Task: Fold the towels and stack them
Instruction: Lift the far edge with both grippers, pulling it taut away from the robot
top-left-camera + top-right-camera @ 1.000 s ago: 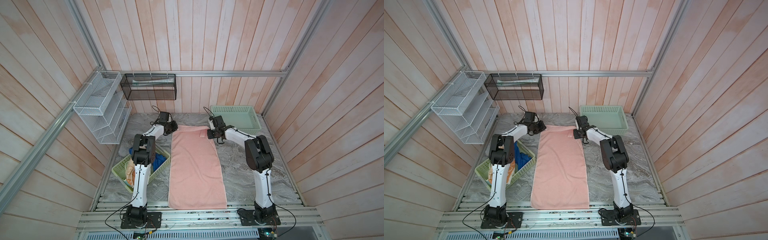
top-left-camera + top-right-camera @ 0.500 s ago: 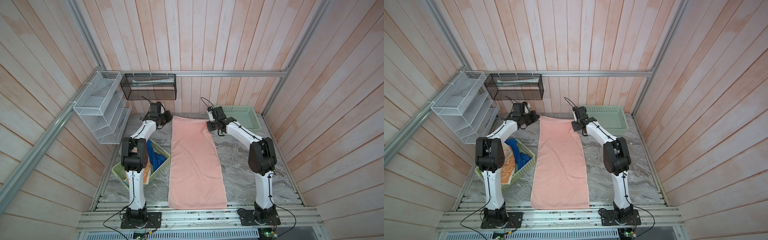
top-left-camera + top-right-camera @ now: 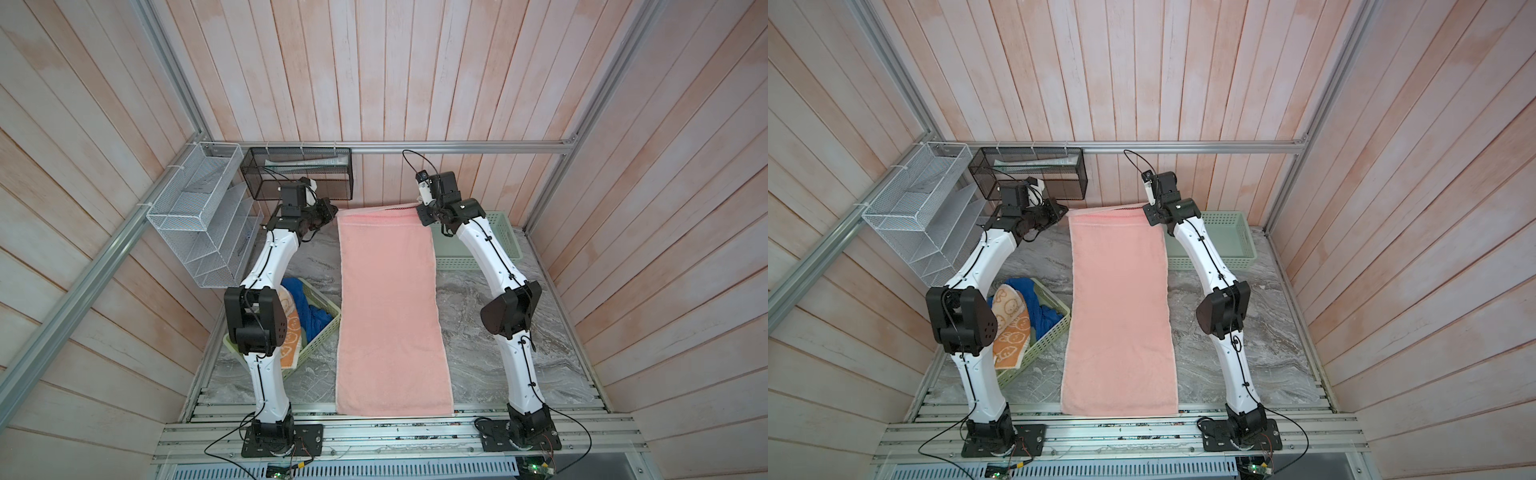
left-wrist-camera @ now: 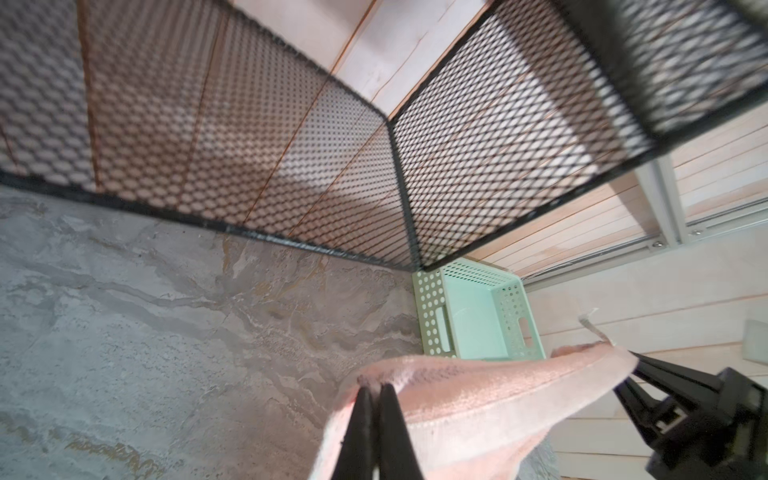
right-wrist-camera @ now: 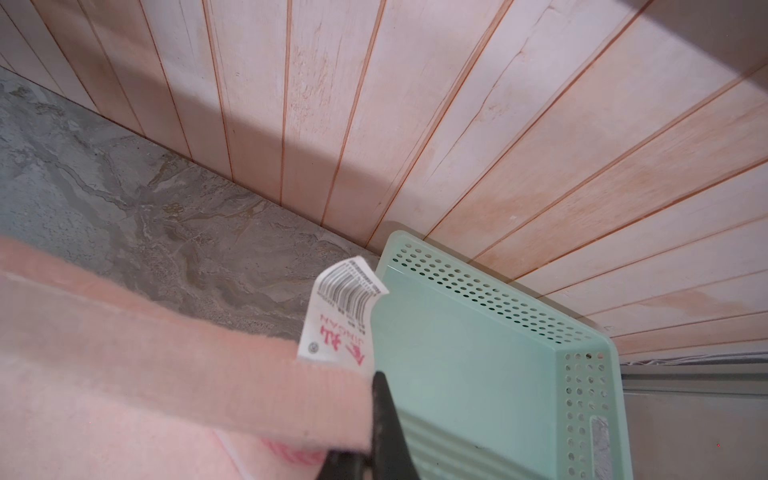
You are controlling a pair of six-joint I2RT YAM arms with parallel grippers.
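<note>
Both arms have risen since a second ago, lifting the far edge of the pink towel (image 3: 390, 311) off the table (image 3: 478, 340); the left gripper (image 3: 331, 212) and right gripper (image 3: 423, 216) each pinch a far corner tight; no fold is made yet; the blue towel (image 3: 309, 311) and orange towel (image 3: 291, 353) wait crumpled in the basket (image 3: 323, 338); nothing is stacked.

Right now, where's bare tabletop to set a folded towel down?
Best: bare tabletop between the pink towel and the right arm, on the near side of the empty green basket. Smaller strip between the towel, left arm and towel basket. Crowded: middle under the towel, far edge where the left gripper and right gripper pinch its corners.
</note>
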